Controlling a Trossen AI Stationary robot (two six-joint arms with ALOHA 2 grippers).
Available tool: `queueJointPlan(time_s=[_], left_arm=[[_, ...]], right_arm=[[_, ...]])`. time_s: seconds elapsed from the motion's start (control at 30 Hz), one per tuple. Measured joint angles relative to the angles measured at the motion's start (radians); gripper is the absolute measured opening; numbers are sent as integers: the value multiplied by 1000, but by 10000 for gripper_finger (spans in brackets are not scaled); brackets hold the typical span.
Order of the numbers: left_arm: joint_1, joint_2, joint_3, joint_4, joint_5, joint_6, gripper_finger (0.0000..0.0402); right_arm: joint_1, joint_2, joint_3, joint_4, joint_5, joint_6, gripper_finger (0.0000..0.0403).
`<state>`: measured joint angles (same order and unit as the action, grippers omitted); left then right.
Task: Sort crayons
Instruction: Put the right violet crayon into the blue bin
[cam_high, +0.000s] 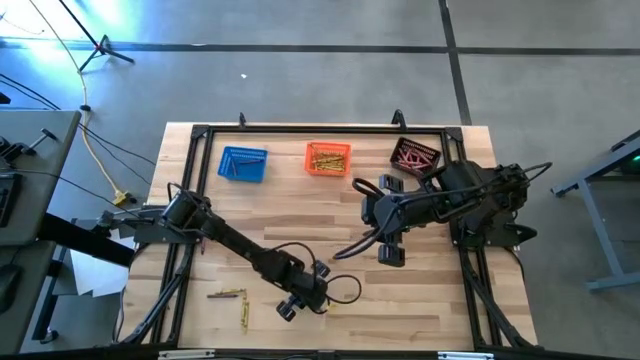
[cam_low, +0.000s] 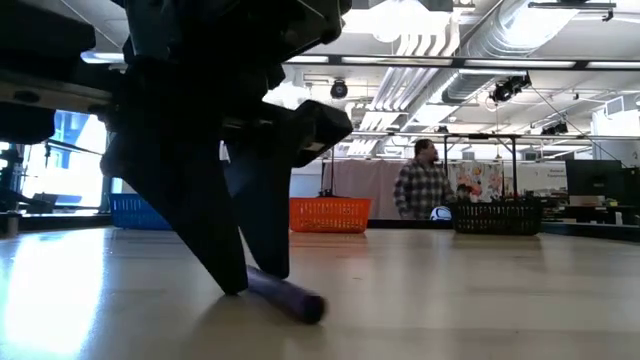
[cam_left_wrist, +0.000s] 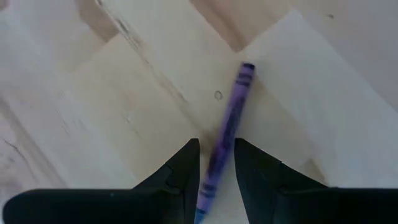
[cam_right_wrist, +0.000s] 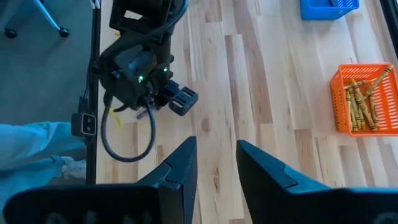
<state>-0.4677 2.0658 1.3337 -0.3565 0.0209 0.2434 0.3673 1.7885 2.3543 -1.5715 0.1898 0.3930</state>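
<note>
Now purple crayon (cam_left_wrist: 227, 130) lies flat, lengthwise btwn left gripper (cam_left_wrist: 216, 163) fingers.

No text, brand, number or sign can be read in any view. The purple crayon (cam_left_wrist: 225, 134) carries a paper wrapper with dark bands near its ends, but no lettering shows on it — perhaps it faces away. Colourful posters (cam_low: 480, 183) hang in the room behind the bench (cam_low: 450, 290) — too far off to read.

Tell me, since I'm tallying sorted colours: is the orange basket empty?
Not empty. The orange basket holds several yellow-gold crayons lying loosely inside, seen in the right wrist and high views.
</note>
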Motion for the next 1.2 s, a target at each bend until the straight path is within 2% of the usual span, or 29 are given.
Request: queueJointPlan(time_s=[0.27,0.47,0.57,0.67,0.83,0.97,1.2], left_arm=[[-5,18,6,-68,9,-74,81],[-8,20,5,-83,58,-252,16],[1,18,9,-88,78,-331,8],[12,6,36,-112,92,-287,4],[58,-56,96,-157,100,-128,3],[112,-108,136,-240,10,-15,1],[281,-253,164,-296,-384,-13,9]], right_arm=[[0,0,0,0,2,-6,99],[0,0,0,1,2,-10,99],[0,0,0,0,2,-18,99],[0,0,0,1,2,-36,99],[-9,0,0,0,2,-54,99],[-15,0,0,0,2,-58,99],[-25,-1,0,2,3,-61,99]])
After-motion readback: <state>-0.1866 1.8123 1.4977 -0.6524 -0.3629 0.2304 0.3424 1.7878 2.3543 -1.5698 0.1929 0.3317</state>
